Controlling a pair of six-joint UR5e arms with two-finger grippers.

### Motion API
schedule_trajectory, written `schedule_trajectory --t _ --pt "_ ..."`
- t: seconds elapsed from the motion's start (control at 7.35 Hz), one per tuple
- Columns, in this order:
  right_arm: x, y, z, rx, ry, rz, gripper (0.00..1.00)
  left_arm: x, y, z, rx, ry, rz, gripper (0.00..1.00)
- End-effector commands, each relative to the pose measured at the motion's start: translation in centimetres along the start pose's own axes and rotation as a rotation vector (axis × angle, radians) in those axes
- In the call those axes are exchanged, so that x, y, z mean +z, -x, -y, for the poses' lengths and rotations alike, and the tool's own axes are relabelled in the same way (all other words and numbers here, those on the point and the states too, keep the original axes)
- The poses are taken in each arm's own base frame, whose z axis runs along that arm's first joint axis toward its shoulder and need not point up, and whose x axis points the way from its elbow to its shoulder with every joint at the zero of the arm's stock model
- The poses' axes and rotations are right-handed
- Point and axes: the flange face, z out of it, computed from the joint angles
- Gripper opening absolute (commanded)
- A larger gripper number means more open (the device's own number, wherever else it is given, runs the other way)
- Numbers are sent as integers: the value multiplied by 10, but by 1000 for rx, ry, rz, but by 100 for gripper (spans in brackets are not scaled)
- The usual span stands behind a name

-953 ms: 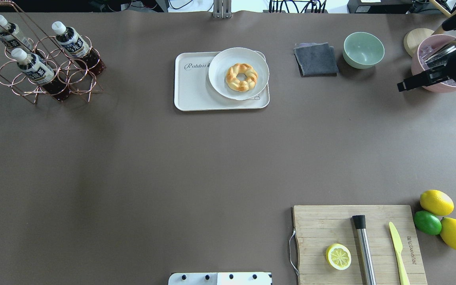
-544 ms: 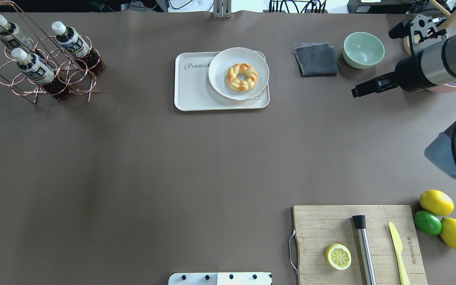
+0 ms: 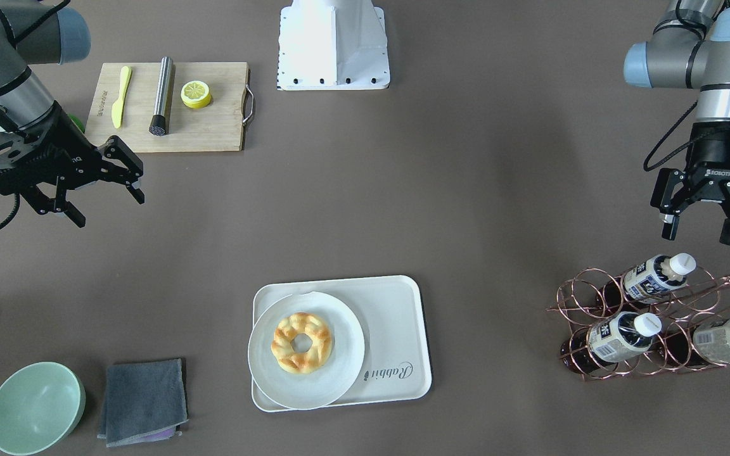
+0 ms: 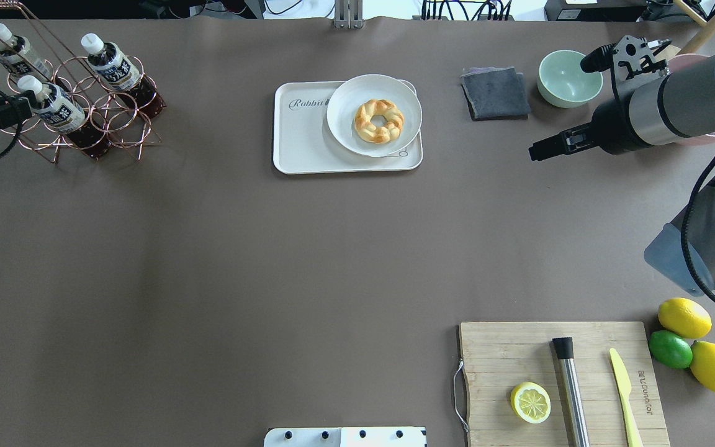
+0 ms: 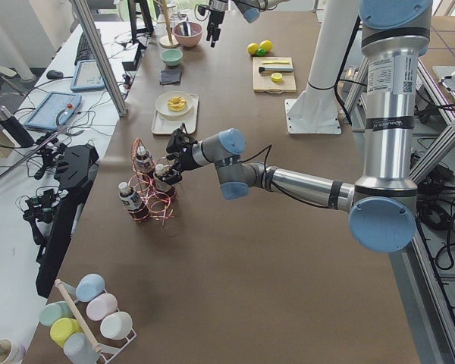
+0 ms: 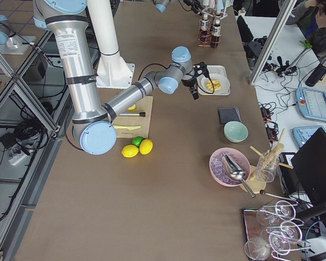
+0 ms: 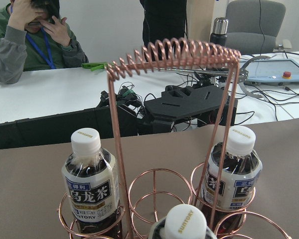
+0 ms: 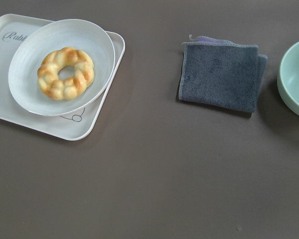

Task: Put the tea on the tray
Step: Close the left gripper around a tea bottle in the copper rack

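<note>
Three tea bottles stand tilted in a copper wire rack (image 4: 94, 118) at the far left. Two have navy-and-white labels (image 4: 112, 65) (image 4: 53, 105), and they also show in the front view (image 3: 621, 332) (image 3: 653, 272). The third bottle (image 3: 729, 339) has a navy-and-white label too. My left gripper (image 3: 697, 233) is open and empty, just on the robot's side of the rack. The left wrist view shows a navy-label tea bottle (image 7: 234, 172). The cream tray (image 4: 301, 143) marked "Rabbit" lies at the far middle. My right gripper (image 3: 109, 208) is open and empty, well right of the tray.
A white plate (image 4: 345, 124) with a doughnut (image 4: 379, 120) fills the tray's right part. A grey cloth (image 4: 495, 93) and a green bowl (image 4: 565, 77) lie right of it. A cutting board (image 4: 500, 354) with lemon half, muddler and knife is near right, beside lemons and a lime (image 4: 671, 349).
My right arm has swung in from the right edge toward the cloth and bowl. My left gripper has come into the overhead view at the left edge, beside the rack.
</note>
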Motion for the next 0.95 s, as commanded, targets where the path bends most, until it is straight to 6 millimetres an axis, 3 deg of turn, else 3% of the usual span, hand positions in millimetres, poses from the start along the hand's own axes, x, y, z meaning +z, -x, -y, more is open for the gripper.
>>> schedule_trajectory --t 0.0,0.27,0.82 --pt "1 0 -1 -1 -2 -5 100 15 -19 -10 35 -4 2 89" --pt "0 0 0 -2 -4 -5 100 33 -30 -7 38 -8 -4 82" --pt "0 1 1 -4 -6 -3 100 28 -26 0 107 -23 -7 78"
